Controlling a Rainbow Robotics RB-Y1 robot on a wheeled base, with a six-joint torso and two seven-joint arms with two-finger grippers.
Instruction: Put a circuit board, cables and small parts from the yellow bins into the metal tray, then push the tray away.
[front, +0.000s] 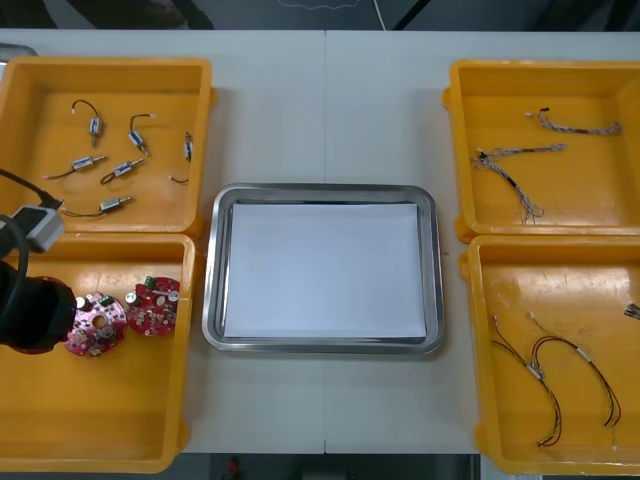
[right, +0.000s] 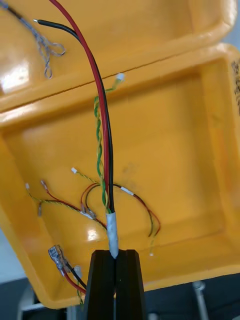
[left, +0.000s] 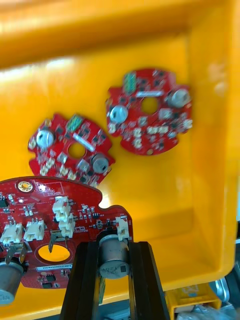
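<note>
In the front view, the metal tray (front: 212, 300) sat at the middle of the table (front: 325, 110), white inside, with two yellow bins along each side edge. The far left bin (front: 40, 95) held six small metal parts (front: 117, 203) with short wire tails, spread over its floor. The near left bin (front: 100, 410) held two round red circuit boards (front: 152, 305) side by side near its far wall. The left arm (front: 28, 312) hung over that bin's left edge, just beside them. The far right bin (front: 590, 200) held twisted cables (front: 585, 129), and the near right bin (front: 590, 290) held red and black cables (front: 535, 370) across its floor. Beyond the table's far edge the room was dark.

In the right wrist view, the right gripper (right: 115, 252) was pinched narrow on the white sleeve of a cable bundle (right: 106, 150). The bundle was made of a red lead, a black lead and a green-yellow twist. It ran up from the fingers above the near right bin, and the other red and black cables lay on that bin's floor beneath it.

In the left wrist view, the left gripper (left: 113, 250) was clamped on a metal can at the edge of a third circuit board (left: 45, 230), its fingers apart by the can's width. It held this board above the near left bin. The two other boards lay flat on the bin floor beyond it, close together, one near the bin's side wall.
</note>
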